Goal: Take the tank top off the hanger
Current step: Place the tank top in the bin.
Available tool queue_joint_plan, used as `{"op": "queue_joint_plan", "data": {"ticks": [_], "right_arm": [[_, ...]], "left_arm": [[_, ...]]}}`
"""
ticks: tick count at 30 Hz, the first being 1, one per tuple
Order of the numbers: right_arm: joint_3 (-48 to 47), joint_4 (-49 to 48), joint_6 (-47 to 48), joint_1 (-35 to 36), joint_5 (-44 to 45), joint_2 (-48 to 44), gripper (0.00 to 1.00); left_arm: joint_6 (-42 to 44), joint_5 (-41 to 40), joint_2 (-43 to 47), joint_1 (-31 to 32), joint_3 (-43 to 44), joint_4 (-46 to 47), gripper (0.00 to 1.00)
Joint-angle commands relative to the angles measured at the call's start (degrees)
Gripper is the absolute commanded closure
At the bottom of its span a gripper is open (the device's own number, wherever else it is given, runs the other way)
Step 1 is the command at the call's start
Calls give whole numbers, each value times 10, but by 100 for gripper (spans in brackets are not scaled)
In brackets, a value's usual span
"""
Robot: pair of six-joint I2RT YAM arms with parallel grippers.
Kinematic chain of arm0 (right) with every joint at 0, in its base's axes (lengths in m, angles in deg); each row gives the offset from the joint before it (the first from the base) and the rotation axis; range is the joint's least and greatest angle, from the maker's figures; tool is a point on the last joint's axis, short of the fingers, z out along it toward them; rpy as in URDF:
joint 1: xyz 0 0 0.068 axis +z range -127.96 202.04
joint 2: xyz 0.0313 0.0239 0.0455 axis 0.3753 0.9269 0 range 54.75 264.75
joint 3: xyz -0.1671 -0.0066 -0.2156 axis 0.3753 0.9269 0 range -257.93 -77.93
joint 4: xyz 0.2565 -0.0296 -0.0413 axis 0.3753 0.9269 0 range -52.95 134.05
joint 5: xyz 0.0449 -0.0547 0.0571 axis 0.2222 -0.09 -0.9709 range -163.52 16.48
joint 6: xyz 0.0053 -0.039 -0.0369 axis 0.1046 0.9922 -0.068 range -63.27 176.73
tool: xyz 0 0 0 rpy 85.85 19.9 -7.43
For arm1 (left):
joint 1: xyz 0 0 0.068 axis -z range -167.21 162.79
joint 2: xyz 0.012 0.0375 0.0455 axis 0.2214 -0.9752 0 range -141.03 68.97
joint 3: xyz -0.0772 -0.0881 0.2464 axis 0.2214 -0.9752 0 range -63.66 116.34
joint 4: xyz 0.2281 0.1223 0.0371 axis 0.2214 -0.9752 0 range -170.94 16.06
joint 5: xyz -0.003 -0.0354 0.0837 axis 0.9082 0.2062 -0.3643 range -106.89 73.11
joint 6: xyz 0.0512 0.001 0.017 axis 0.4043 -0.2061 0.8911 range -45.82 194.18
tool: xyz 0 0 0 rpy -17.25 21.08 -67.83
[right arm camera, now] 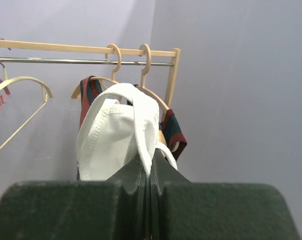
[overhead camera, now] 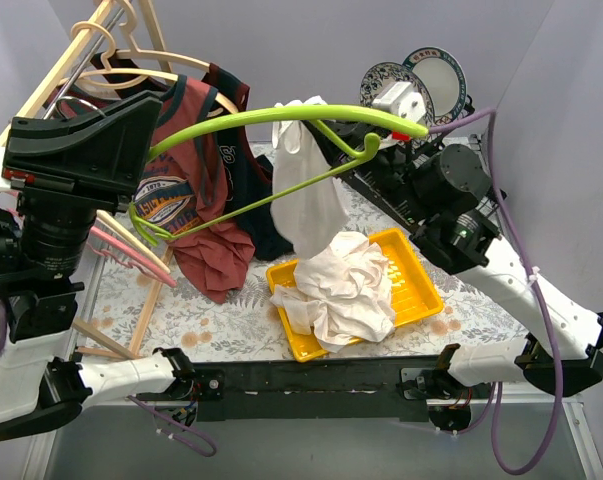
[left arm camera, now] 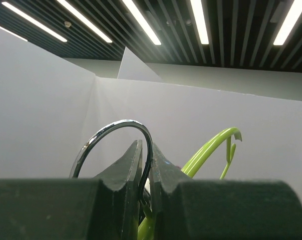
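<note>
The yellow tray [overhead camera: 416,270] on the surface [overhead camera: 221,330] holds a crumpled heap of white cloth [overhead camera: 346,295]. Above the tray's far edge, the white tank top [overhead camera: 306,195] hangs from the right pincer behind the green hanger [overhead camera: 271,117], its lower end meeting the heap. The right pincer [right arm camera: 148,159] is clenched on a strap of the tank top. The left pincer [left arm camera: 146,152] is clenched on the hanger's metal hook [left arm camera: 115,125]. Left of the tray hangs a maroon shirt [overhead camera: 196,200] with a printed badge; its lettering is too small to read.
</note>
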Motion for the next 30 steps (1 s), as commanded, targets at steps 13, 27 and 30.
{"op": "queue_joint_plan", "data": {"ticks": [13,27,30], "right_arm": [[133,125,-23,-8,89,-132,99],[615,108,-384,-12,160,-236,99],[679,60,-438,-12,159,-221,99]], "left_arm": [[12,4,10,3,12,-32,100],[35,-15,10,2,1,-39,100],[39,-16,10,2,-5,-36,100]]}}
